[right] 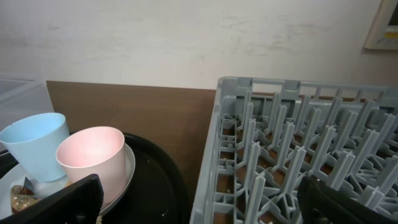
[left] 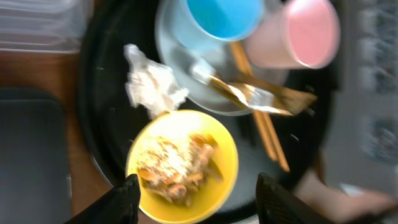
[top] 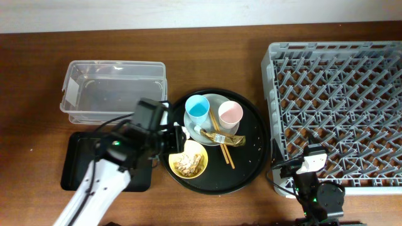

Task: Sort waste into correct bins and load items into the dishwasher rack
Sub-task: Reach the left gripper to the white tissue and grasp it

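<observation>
The yellow bowl [top: 188, 161] holds beige food scraps with white crumbs [left: 174, 163] and sits at the front of a round black tray. My left gripper [top: 174, 140] hangs part open well above the tray, by the bowl's back left edge. A white tissue wad [left: 149, 81] lies beside the pale plate [left: 177, 68]. On the plate stand the blue cup [top: 197, 108] and the pink cup [top: 230, 113]. The gold foil wrapper [left: 261, 96] lies across the wooden chopsticks [left: 267, 134]. My right gripper [top: 309, 164] is open and empty [right: 199, 208] at the grey rack's [top: 339, 107] front left corner.
The clear tub [top: 113, 88] stands at the back left, and the black rectangular tray [top: 78, 160] is in front of it, partly under my left arm. The round black tray [top: 251, 157] lies between the bins and the rack. The rack's edge [right: 211, 155] is close to my right gripper.
</observation>
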You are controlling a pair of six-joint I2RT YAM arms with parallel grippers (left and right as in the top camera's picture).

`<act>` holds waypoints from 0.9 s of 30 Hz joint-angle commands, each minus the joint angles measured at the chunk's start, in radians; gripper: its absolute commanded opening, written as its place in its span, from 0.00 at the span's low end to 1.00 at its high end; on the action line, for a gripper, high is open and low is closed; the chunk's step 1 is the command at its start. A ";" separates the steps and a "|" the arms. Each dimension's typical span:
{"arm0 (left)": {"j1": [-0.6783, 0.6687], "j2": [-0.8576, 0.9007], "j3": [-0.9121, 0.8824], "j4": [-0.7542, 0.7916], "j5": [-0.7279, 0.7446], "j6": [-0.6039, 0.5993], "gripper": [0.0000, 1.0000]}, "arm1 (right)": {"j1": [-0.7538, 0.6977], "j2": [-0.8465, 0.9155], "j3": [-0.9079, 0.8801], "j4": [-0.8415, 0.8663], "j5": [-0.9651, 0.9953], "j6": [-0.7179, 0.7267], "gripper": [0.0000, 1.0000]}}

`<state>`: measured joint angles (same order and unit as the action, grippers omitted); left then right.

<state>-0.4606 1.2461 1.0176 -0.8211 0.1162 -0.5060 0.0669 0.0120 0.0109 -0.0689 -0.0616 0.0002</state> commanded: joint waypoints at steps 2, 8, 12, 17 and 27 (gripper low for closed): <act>-0.085 0.104 0.012 0.063 -0.190 -0.119 0.60 | 0.004 -0.006 -0.005 -0.003 -0.009 0.004 0.98; -0.093 0.261 0.012 0.150 -0.212 -0.119 0.65 | 0.004 -0.006 -0.005 -0.003 -0.009 0.004 0.98; -0.093 0.346 0.012 0.199 -0.230 -0.119 0.66 | 0.004 -0.006 -0.005 -0.003 -0.009 0.004 0.98; -0.093 0.397 0.012 0.219 -0.253 -0.119 0.66 | 0.004 -0.006 -0.005 -0.003 -0.009 0.004 0.99; -0.093 0.505 0.012 0.246 -0.271 -0.119 0.65 | 0.004 -0.006 -0.005 -0.003 -0.009 0.004 0.98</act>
<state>-0.5507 1.7172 1.0176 -0.5816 -0.1425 -0.6151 0.0669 0.0120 0.0109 -0.0689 -0.0616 -0.0002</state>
